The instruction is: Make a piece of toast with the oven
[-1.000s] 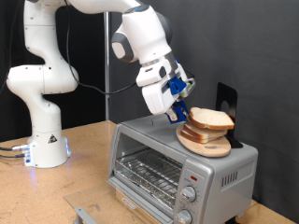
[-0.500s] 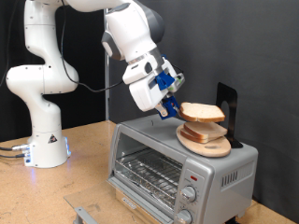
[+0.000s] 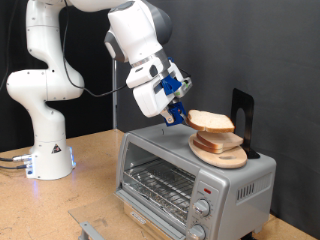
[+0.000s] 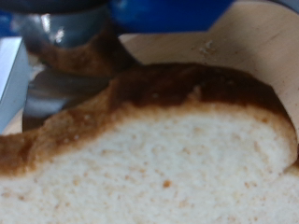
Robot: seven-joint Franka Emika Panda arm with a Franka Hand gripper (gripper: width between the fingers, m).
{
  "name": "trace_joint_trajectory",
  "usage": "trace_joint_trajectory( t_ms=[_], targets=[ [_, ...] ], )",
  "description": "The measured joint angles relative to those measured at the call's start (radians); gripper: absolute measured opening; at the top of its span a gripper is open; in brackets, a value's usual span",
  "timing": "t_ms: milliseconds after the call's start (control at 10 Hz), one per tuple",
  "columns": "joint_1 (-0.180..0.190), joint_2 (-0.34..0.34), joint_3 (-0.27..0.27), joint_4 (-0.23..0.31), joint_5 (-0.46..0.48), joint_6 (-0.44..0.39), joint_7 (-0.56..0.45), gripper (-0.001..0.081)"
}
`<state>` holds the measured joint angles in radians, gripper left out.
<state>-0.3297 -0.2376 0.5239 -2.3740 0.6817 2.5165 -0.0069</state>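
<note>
My gripper is shut on one edge of the piece of toast, a pale slice with a tan crust. It holds the slice level, a little above the round wooden plate that sits on top of the oven. The oven is silver-grey, with its glass door and wire rack facing the exterior view's bottom left and its knobs at the right. In the wrist view the toast fills most of the picture, with the wooden plate behind it; a grey finger shows at the upper left there.
A black upright stand rises behind the plate on the oven's top. The arm's white base stands at the exterior view's left on the wooden table. The open oven door's grey handle lies near the table's front edge.
The gripper has lifted the toast off the plate and carried it towards the exterior view's left, and the slice has come from tilted to nearly level.
</note>
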Motion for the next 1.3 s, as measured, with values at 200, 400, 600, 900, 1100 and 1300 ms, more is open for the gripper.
trace_joint_trajectory(
  t_ms=[200,400,600,900,1100,1300],
  targets=[
    [0.035,-0.073,-0.024,-0.072,0.121,0.021,-0.155,0.0446],
    [0.064,-0.159,-0.072,-0.138,0.228,-0.029,-0.255,0.0445],
    [0.067,-0.243,-0.112,-0.203,0.258,-0.081,-0.264,0.0445],
    [0.048,-0.35,-0.177,-0.296,0.253,-0.182,-0.257,0.0443],
    [0.033,-0.412,-0.228,-0.351,0.253,-0.206,-0.262,0.0443],
    [0.012,-0.469,-0.287,-0.392,0.242,-0.228,-0.28,0.0443]
  ],
)
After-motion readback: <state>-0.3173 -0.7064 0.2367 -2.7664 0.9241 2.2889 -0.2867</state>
